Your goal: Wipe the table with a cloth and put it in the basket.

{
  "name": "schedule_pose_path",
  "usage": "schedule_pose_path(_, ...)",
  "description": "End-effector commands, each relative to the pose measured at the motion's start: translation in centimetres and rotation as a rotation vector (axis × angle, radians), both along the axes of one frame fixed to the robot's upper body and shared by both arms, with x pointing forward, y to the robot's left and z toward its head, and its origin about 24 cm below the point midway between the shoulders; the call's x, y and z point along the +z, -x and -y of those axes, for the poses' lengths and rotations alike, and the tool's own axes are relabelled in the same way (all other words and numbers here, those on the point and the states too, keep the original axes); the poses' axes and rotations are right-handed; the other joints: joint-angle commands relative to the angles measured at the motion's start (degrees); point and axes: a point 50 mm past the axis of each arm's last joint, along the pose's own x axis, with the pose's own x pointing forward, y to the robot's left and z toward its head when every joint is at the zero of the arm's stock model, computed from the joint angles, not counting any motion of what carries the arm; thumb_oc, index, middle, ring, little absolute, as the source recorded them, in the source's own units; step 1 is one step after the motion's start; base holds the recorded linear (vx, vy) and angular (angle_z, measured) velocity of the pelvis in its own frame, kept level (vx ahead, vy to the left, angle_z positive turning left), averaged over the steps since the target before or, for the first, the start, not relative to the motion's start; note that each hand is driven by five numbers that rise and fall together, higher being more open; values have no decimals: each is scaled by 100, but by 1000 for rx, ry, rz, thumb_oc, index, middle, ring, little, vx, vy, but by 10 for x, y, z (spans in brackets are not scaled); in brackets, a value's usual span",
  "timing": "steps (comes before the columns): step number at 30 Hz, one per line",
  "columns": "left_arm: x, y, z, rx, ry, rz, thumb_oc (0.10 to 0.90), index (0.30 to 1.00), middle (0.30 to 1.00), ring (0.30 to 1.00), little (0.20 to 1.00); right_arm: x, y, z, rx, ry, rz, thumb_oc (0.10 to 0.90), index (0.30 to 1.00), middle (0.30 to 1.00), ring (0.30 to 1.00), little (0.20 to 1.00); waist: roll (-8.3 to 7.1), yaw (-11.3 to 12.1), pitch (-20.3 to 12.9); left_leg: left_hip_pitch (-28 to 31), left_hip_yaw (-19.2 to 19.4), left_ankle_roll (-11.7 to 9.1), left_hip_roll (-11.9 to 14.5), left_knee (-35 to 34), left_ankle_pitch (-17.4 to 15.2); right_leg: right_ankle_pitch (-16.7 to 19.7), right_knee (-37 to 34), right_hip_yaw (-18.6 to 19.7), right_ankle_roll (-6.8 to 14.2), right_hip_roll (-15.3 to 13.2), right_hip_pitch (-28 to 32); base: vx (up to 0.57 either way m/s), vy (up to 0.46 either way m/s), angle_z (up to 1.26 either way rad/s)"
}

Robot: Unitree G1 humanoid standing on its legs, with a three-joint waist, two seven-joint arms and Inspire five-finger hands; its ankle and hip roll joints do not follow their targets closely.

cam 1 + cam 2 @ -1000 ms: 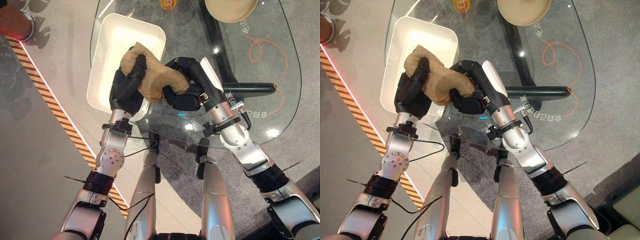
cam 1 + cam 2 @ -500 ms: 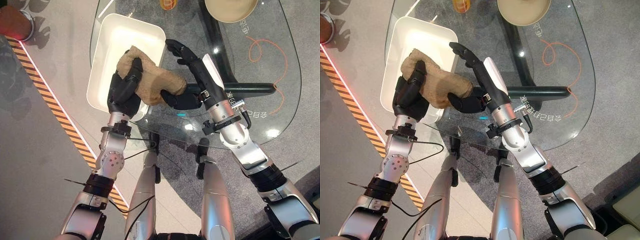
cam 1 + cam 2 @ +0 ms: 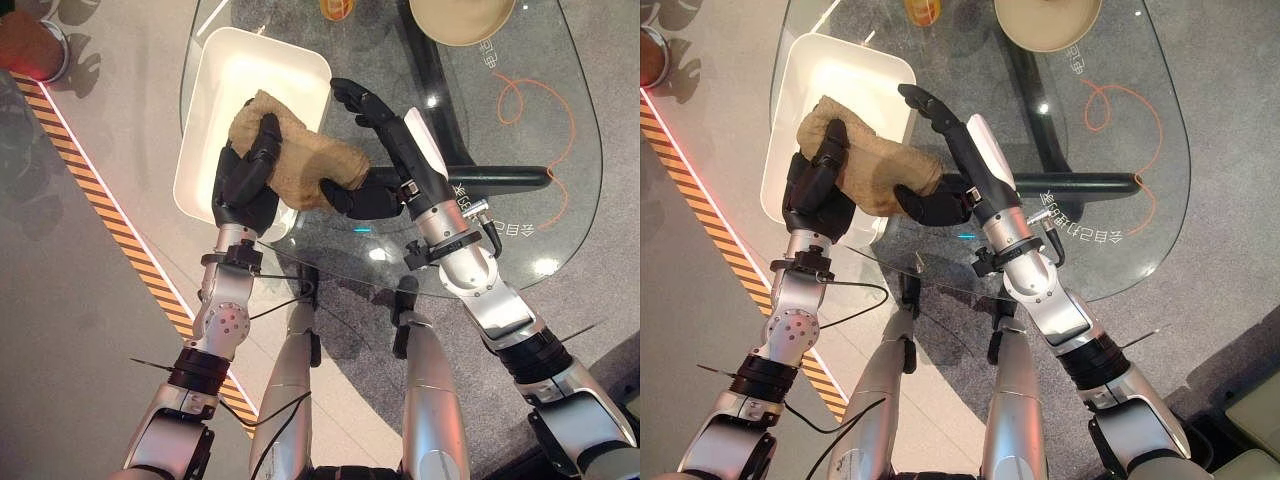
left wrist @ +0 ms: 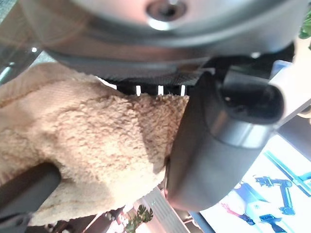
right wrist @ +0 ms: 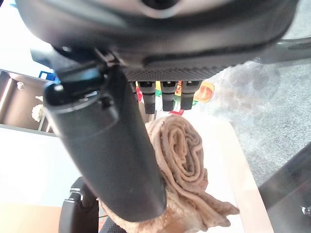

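Observation:
A tan terry cloth (image 3: 300,160) hangs over the near right rim of the white rectangular basket (image 3: 215,100), which stands at the left end of the glass table (image 3: 520,190). My left hand (image 3: 243,185) is shut on the cloth's left end, thumb over its top, fingers beneath it; its own wrist view shows the cloth (image 4: 87,145) pressed against the thumb (image 4: 214,145). My right hand (image 3: 385,150) is open beside the cloth's right end. Its fingers (image 3: 352,98) stretch straight toward the basket, and its thumb lies against the cloth's lower edge. The cloth (image 5: 187,160) also hangs in folds past that hand.
A beige bowl (image 3: 462,18) and an orange object (image 3: 337,8) sit at the table's far edge. An orange printed line loops on the glass at the right. The dark table leg (image 3: 500,178) shows through the glass. An orange-striped line (image 3: 100,200) crosses the floor at left.
My right hand, shut on the cloth a second ago, has let go and straightened its fingers. My left hand has drawn the cloth slightly further over the basket.

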Motion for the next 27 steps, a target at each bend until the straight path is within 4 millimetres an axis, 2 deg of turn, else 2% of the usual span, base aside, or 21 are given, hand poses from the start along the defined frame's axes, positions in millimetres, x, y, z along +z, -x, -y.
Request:
schedule_pose_path(1, 80, 23, -14, 144, 72, 408, 100, 300, 300, 300, 200, 63, 25, -17, 138, -113, 292, 800, 900, 900, 900, 900, -233, 121, -145, 213, 155, 151, -344, 516, -925, 518, -926, -235, 90, 153, 394, 0, 0, 0)
schedule_pose_path(9, 92, 31, -33, 368, 112, 444, 100, 300, 300, 300, 200, 64, 18, -11, 79, -178, 281, 800, 900, 900, 900, 900, -223, 125, -145, 230, 131, 143, -353, 496, -918, 500, -916, -211, 74, 160, 396, 0, 0, 0)
schedule_pose_path(18, 109, 35, -40, 599, 11, 465, 100, 300, 300, 300, 200, 59, 6, 5, -47, -288, 265, 800, 900, 900, 900, 900, -227, 70, -145, 249, 163, 115, -336, 539, -952, 482, -909, -163, 57, 154, 405, -4, 2, 0)
schedule_pose_path(20, 114, 34, -43, 669, -38, 465, 100, 300, 300, 300, 200, 52, -1, 18, -133, -345, 238, 800, 900, 900, 900, 900, -215, 24, -145, 254, 190, 103, -323, 536, -958, 481, -917, -121, 48, 152, 399, -9, 35, -3)
schedule_pose_path(22, 115, 34, -44, 688, -53, 463, 100, 300, 300, 300, 200, 49, -3, 23, -170, -360, 236, 800, 900, 900, 900, 900, -216, 12, -145, 245, 200, 101, -318, 530, -949, 498, -932, -107, 45, 156, 386, -8, 35, -3)
schedule_pose_path(27, 114, 27, -53, 800, -155, 425, 100, 300, 300, 300, 200, 28, -18, 69, -478, -470, 220, 800, 900, 900, 900, 900, -199, -73, -145, 313, 255, 76, -282, 510, -1023, 444, -945, -27, 51, 173, 418, 5, 44, -6)
